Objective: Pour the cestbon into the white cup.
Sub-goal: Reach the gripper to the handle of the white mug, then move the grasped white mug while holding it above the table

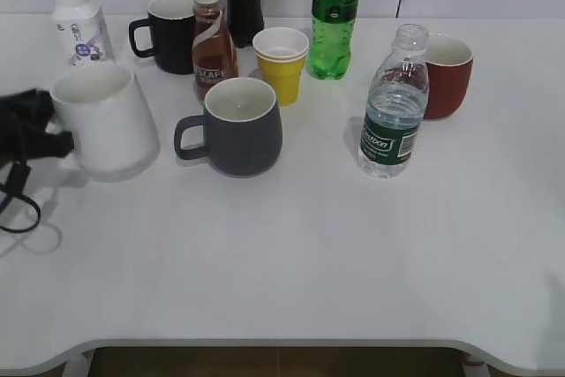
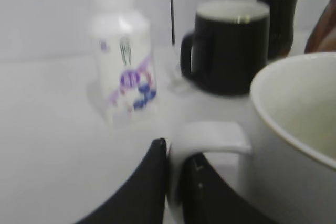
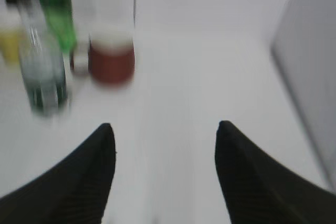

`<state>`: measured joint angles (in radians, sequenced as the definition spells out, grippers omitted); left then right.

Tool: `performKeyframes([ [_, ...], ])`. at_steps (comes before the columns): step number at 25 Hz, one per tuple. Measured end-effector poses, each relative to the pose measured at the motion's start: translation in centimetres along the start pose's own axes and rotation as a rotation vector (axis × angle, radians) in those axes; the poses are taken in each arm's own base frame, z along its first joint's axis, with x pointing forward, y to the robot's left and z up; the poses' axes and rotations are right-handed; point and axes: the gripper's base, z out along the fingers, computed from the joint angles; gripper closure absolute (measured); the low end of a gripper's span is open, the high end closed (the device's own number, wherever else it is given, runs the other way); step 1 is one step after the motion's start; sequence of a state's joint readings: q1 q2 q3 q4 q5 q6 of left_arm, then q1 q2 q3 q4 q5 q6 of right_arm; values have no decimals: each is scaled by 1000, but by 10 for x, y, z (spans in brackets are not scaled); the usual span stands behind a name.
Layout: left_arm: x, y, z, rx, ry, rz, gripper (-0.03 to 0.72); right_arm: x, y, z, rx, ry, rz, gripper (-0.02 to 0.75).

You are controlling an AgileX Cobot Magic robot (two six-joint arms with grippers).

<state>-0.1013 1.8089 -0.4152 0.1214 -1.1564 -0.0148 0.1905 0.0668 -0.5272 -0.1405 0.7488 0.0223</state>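
Note:
The cestbon (image 1: 392, 108), a clear ribbed bottle with a dark green label and no cap, stands upright right of centre; it also shows blurred in the right wrist view (image 3: 43, 74). The white cup (image 1: 106, 119) stands at the left, slightly tilted. My left gripper (image 1: 55, 140) is shut on the cup's handle (image 2: 210, 135); its fingertips (image 2: 176, 153) pinch the handle in the left wrist view, beside the cup's body (image 2: 294, 129). My right gripper (image 3: 164, 129) is open and empty, high over bare table right of the bottle, outside the exterior view.
A grey mug (image 1: 238, 125) stands mid-table. Behind are a black mug (image 1: 168, 33), a brown coffee bottle (image 1: 212, 41), a yellow paper cup (image 1: 282, 64), a green soda bottle (image 1: 334, 15), a red mug (image 1: 446, 75) and a small white bottle (image 1: 79, 28).

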Motion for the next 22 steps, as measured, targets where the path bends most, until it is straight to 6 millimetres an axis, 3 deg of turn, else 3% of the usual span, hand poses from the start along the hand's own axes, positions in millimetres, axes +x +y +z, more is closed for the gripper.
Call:
performKeyframes([
  [3, -22, 0, -6, -1, -81, 10, 648, -36, 4, 25, -14, -239, -79, 292],
  [6, -39, -3, -12, 26, -122, 35, 648, -60, 9, 64, -38, -357, -98, 292],
  [10, -53, -9, -20, 88, -142, 89, 648, -67, 18, 121, -89, -392, -39, 292],
  [13, -61, -13, -25, 122, -146, 126, 648, -39, 30, 161, -181, -314, 78, 292],
  [18, -70, -15, -32, 136, -134, 162, 648, 36, 53, 193, -344, -112, 150, 289],
  [22, -73, -15, -35, 142, -138, 176, 648, 59, 67, 216, -461, -51, 103, 206],
])
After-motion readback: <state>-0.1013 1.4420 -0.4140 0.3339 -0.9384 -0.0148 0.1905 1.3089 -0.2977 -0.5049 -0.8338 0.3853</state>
